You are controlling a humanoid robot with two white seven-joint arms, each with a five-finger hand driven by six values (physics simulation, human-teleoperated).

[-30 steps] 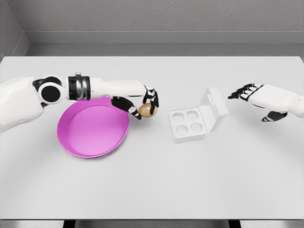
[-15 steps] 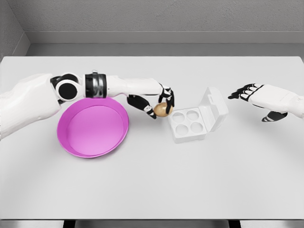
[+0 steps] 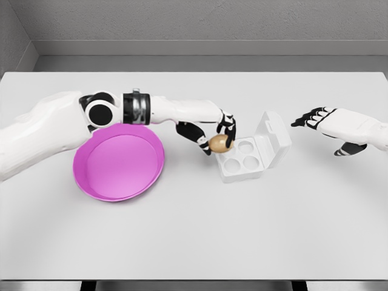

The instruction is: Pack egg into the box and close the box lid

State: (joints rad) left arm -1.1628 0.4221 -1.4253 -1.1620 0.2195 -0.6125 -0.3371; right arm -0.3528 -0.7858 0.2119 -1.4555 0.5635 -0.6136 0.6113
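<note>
The big white table (image 3: 194, 230) is bare at its near edge. A bit farther in sits a round pink bowl (image 3: 119, 161) on the left side. Just right of the middle sits a small white egg box (image 3: 248, 159) with four round cups, and its lid (image 3: 274, 138) stands tilted up on the far right side. The left hand (image 3: 213, 134) reaches over from the left and pinches a small brown egg (image 3: 219, 143) in its fingertips, right over the box's left edge by a far cup. Far on the right, the right hand (image 3: 330, 124) hangs above the table with fingers spread, holding nothing.
</note>
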